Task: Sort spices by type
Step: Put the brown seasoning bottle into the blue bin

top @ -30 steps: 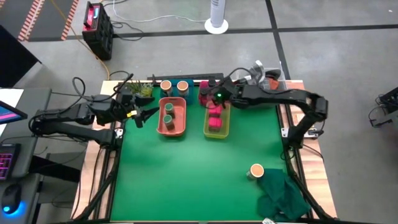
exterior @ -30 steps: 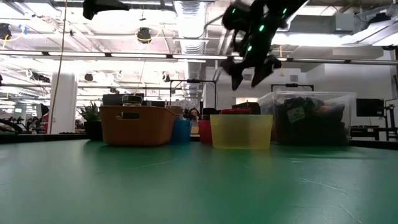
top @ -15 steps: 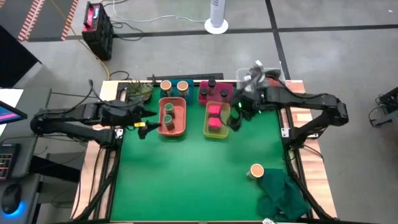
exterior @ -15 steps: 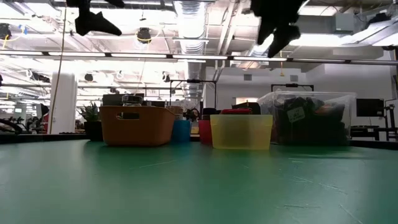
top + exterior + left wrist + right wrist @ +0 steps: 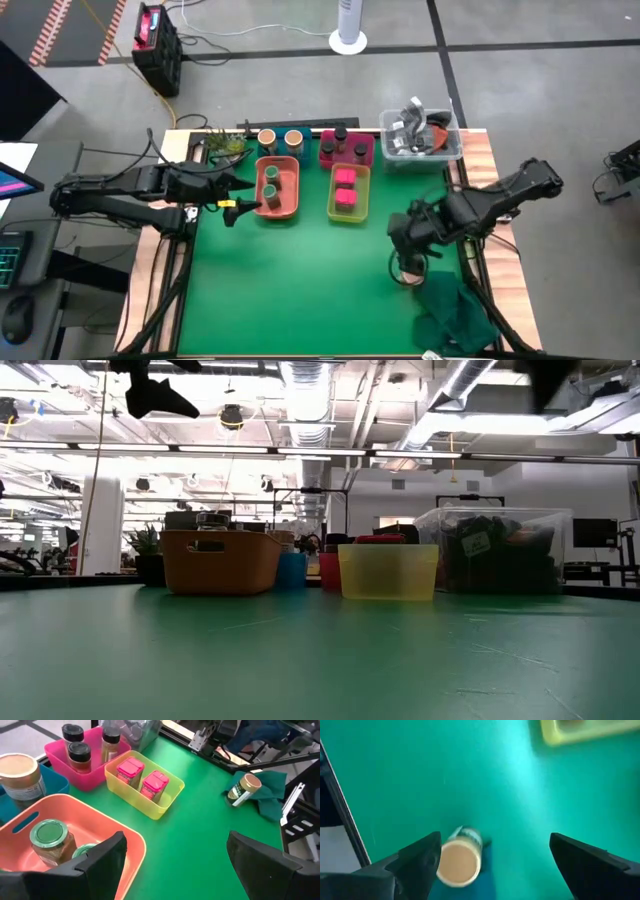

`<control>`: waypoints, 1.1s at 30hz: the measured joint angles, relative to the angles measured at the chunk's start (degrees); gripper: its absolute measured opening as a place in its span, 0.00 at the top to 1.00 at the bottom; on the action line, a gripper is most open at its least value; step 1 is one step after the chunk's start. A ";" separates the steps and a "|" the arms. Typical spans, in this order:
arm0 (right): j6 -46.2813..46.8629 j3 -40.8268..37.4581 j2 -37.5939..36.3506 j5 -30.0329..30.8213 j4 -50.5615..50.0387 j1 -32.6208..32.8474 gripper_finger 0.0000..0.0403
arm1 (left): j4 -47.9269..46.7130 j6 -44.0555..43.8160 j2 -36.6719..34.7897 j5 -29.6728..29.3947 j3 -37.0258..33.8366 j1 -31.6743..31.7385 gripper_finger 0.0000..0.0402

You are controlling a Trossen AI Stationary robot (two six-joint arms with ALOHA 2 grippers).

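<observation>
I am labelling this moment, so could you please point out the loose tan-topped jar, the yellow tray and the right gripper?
tan-topped jar (image 5: 458, 862): right wrist view, on its round tan lid.
yellow tray (image 5: 165, 806): left wrist view, on its near side wall.
right gripper (image 5: 408, 262): high view, midway between its open fingertips, over the jar.

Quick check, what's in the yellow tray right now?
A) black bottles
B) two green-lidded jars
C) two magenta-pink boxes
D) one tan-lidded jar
C: the translucent yellow rectangular tray holds two small magenta-pink boxes side by side, seen in the left wrist view and again from above; the green-lidded glass jars sit in the salmon-orange tray instead.
</observation>
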 joint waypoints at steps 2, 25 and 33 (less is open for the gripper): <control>3.37 -0.77 0.00 -0.89 -0.02 2.36 0.02 | -0.02 0.59 0.04 0.00 0.00 0.00 0.19; 16.77 -14.12 0.02 -3.56 10.06 13.26 0.01 | -0.05 0.25 0.07 2.23 0.00 0.00 0.19; 15.96 -16.40 0.02 -4.07 12.95 13.48 0.01 | -0.62 -0.40 0.04 2.27 0.00 0.00 0.19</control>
